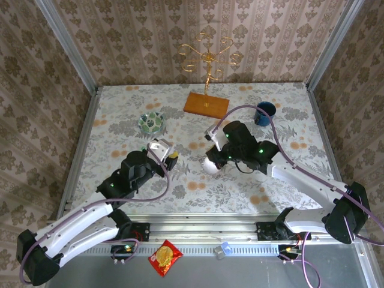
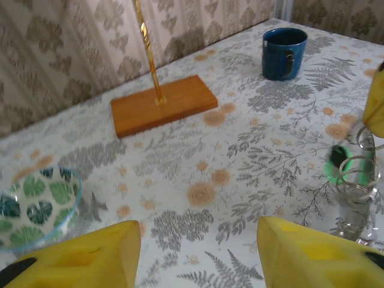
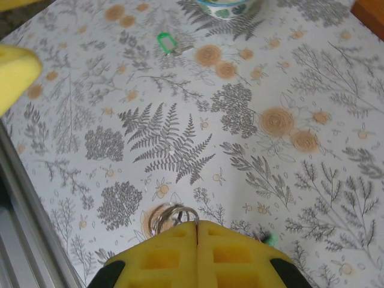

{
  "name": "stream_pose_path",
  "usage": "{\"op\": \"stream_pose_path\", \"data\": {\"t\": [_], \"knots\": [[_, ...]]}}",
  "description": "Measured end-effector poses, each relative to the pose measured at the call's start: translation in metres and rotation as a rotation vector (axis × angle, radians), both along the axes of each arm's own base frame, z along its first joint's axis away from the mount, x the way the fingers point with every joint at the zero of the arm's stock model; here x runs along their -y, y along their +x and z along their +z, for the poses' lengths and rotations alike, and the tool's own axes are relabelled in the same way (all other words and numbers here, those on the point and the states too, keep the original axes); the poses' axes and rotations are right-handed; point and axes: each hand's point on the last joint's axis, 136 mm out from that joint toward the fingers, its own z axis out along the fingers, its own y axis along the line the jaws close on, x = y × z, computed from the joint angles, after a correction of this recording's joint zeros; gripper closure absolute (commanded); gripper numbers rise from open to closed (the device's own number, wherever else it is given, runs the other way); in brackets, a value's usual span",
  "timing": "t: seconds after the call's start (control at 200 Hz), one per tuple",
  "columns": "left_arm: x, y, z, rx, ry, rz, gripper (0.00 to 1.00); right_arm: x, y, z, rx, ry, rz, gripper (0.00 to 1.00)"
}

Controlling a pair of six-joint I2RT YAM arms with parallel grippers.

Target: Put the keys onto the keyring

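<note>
Check the right gripper (image 3: 197, 231) first. Its yellow foam pads are pressed together and pinch the thin grey wire keyring (image 3: 173, 216), which projects from the fingertips well above the fern-printed tablecloth (image 3: 180, 138). Gripping the ring by one edge leaves most of its loop exposed, so a key can be fed on from the free side.

In the left wrist view the keyring (image 2: 357, 175) appears at the right edge. A blurred green piece (image 2: 337, 163) lies touching or just beside it. You cannot tell whether this is a key already threaded.

Now check the left gripper (image 2: 198, 240). Its yellow pads are spread, with nothing between them. It hovers well above the cloth, left of the ring and facing it, which suits either a pick-up or an approach to the ring.

Locate the small bright green-headed key (image 3: 167, 42). It lies flat on the cloth, well apart from the ring, on the far left near the green-and-white patterned bowl (image 3: 228, 6). Judge this loose key to be the next item, and the empty left gripper the one to fetch it.

Expect difficulty: the key is thin and lies flat, and the ring's wire offers little opening.

The dark blue mug (image 2: 284, 53) and the wooden base with its gold rod (image 2: 162, 105) stand at the far side, away from the work.
</note>
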Motion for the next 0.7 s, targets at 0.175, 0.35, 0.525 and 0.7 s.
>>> {"op": "stream_pose_path", "data": {"t": [0.175, 0.35, 0.525, 0.7], "knots": [[0.018, -0.007, 0.0, 0.094, 0.107, -0.153, 0.59, -0.004, -0.01, 0.0, 0.04, -0.037, 0.127, 1.0], [0.033, -0.014, -0.016, 0.107, 0.173, -0.307, 0.64, -0.01, -0.021, 0.001, 0.066, -0.035, 0.24, 1.0], [0.048, -0.029, -0.018, 0.109, 0.134, -0.49, 0.75, -0.017, -0.03, 0.004, 0.076, -0.012, 0.32, 1.0], [0.059, -0.043, -0.017, 0.091, 0.07, -0.629, 0.76, -0.023, -0.039, 0.005, 0.086, 0.0, 0.379, 1.0]]}}
